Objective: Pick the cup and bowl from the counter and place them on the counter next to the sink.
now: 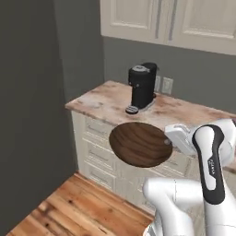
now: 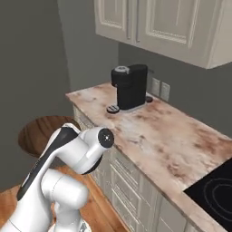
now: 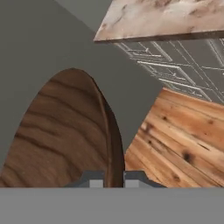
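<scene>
Carrying the wooden bowl (image 1: 140,144) pinched by its rim in my claw (image 3: 113,181), off the worktop (image 1: 110,102) over the floor, I should keep it level and clear the worktop edge.

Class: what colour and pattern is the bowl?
Dark brown wood grain on the bowl; clearest in the left base view.

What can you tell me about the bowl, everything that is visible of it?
The bowl is wide, round, shallow and dark brown, with a wood-grain pattern. It is off the counter, held in the air in front of the cream cabinet fronts, above the wooden floor. It is roughly level, its open side facing up. The gripper is shut on its rim, one finger on each side of the thin wall. Nothing else touches it.
</scene>
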Robot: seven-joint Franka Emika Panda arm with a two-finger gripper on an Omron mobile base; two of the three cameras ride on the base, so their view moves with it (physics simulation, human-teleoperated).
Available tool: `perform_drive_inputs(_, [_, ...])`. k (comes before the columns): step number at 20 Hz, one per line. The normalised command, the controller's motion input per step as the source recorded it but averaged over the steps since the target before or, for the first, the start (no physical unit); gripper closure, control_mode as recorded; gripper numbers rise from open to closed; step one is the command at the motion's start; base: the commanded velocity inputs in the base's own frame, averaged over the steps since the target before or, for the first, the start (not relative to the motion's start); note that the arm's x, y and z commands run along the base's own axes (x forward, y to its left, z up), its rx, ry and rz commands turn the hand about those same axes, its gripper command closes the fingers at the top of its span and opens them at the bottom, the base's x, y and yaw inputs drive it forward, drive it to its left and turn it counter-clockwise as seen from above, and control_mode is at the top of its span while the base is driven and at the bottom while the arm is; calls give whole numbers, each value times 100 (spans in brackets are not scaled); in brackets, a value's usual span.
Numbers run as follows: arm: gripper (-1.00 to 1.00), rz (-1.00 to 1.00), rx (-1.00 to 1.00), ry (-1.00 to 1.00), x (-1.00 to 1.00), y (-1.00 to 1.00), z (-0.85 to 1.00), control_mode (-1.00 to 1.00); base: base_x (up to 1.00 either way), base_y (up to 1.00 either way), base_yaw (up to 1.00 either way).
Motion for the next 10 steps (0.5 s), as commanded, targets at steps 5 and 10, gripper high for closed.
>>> perform_drive_inputs(5, [100,0,0,0,0,0,0,100,0,3,100])
perform_drive_inputs(10, [100,0,0,0,0,0,0,100,0,0,100])
